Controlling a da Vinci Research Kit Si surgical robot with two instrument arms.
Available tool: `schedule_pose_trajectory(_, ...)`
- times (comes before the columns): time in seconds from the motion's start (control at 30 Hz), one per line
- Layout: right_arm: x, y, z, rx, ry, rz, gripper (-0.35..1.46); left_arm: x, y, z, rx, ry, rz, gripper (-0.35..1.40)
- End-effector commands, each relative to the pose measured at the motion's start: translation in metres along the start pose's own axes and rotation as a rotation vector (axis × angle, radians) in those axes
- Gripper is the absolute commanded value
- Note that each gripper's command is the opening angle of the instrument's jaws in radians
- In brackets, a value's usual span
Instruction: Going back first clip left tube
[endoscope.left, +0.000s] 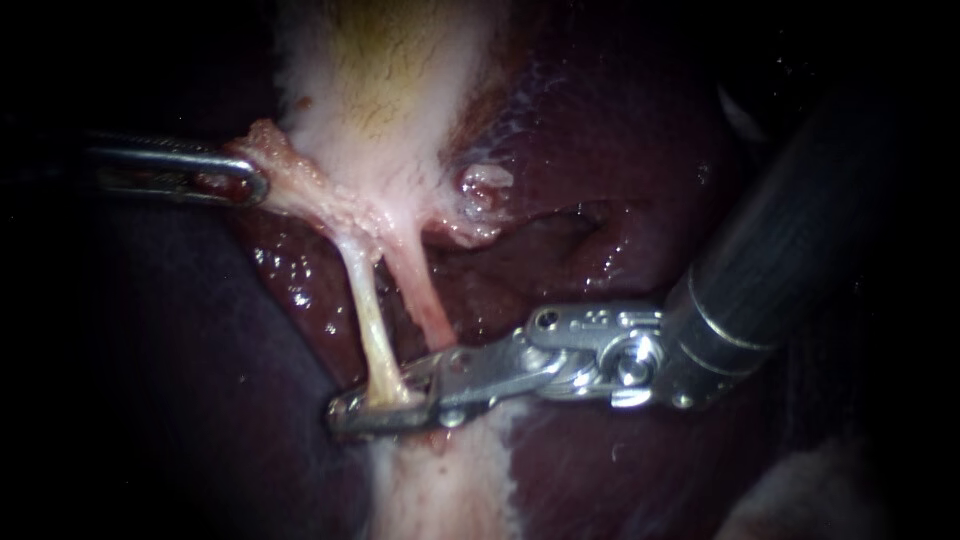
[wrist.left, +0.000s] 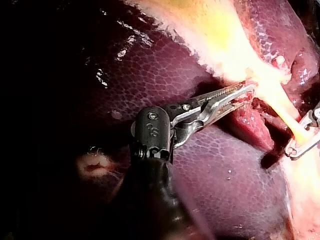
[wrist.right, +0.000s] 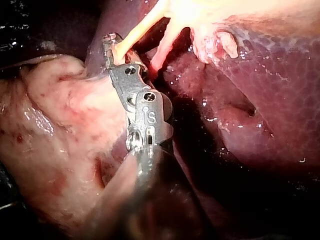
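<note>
Two tubes run down from the pale gallbladder (endoscope.left: 390, 90). The left tube (endoscope.left: 370, 320) is thin and yellowish; the right tube (endoscope.left: 425, 300) is pinker. My right instrument (endoscope.left: 365, 405) comes in from the right, its jaws closed on the lower end of the left tube (wrist.right: 142, 25). No clip shows on the tube there. My left instrument (endoscope.left: 245, 178) is shut on a flap of gallbladder tissue (endoscope.left: 275, 150) and holds it out to the left. In the left wrist view its jaws (wrist.left: 245, 92) pinch that flap, with the right instrument (wrist.left: 300, 140) beyond.
Dark red liver (endoscope.left: 600, 150) surrounds the tubes, with a wet hollow (endoscope.left: 560, 225) to their right. Pale fatty tissue (endoscope.left: 440, 480) lies under the right instrument's jaws. A larger pale lump (wrist.right: 60, 130) sits beside its shaft in the right wrist view.
</note>
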Motion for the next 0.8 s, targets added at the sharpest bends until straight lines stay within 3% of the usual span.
schedule_pose_trajectory(0.03,0.0000,0.0000,0.0000,0.000,0.000,0.000,-0.35,0.0000,0.0001,0.0000,0.000,0.000,0.000,-0.35)
schedule_pose_trajectory(0.2,-0.0001,0.0001,0.0001,-0.002,-0.002,0.000,-0.35,0.0000,0.0000,0.0000,-0.001,0.000,0.000,-0.35)
schedule_pose_trajectory(0.37,-0.0005,0.0008,0.0005,-0.027,0.043,-0.027,0.20,0.0000,0.0000,0.0000,-0.001,0.000,0.000,-0.35)
schedule_pose_trajectory(0.47,-0.0006,0.0014,0.0005,-0.051,0.065,-0.038,0.35,0.0000,0.0000,0.0000,-0.001,0.000,0.000,-0.35)
schedule_pose_trajectory(0.8,-0.0007,0.0029,0.0005,-0.154,0.096,-0.119,0.47,0.0000,0.0000,0.0000,0.000,0.000,0.001,-0.35)
